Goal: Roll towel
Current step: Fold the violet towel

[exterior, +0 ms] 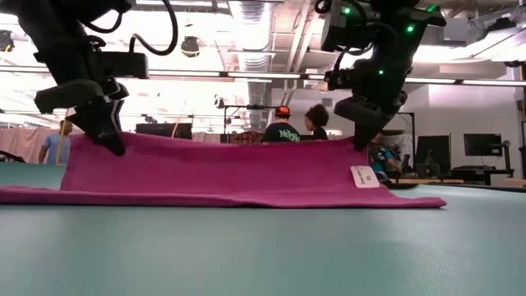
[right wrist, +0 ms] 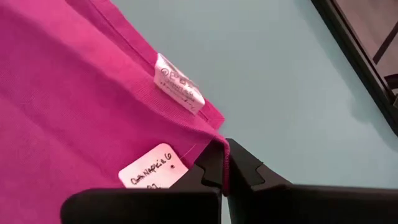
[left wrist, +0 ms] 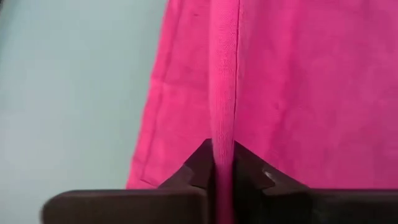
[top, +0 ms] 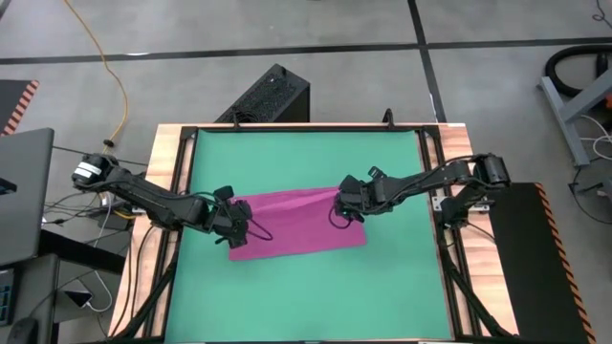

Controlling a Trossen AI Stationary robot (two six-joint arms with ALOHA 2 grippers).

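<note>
The magenta towel (top: 296,229) lies on the green mat (top: 306,296) near the table's middle. One long edge is raised off the mat between my two grippers. In the low view the raised part (exterior: 222,164) hangs like a curtain, sagging a little in the middle, with its lower part flat on the mat. My left gripper (top: 236,229) is shut on the towel's left end and my right gripper (top: 342,205) on its right end. White tags (right wrist: 180,84) sit by the right corner. My left gripper pinches the towel's raised edge (left wrist: 224,146) between its two fingers, slanting down from the table's left. The hemmed edge runs straight away from the fingers and is lifted clear, while the cloth below it reaches the mat. My right gripper pinches the towel's raised corner (right wrist: 219,149) between its two fingertips (exterior: 360,136), right beside a white label (right wrist: 152,169). It slants down from the table's right. The corner is held up and the cloth hangs below it onto the mat.
Wooden rails with a black frame (top: 435,191) border the mat. A black box (top: 273,96) stands beyond the far edge. Bare mat lies near and far of the towel. People (exterior: 283,127) stand in the room behind the table.
</note>
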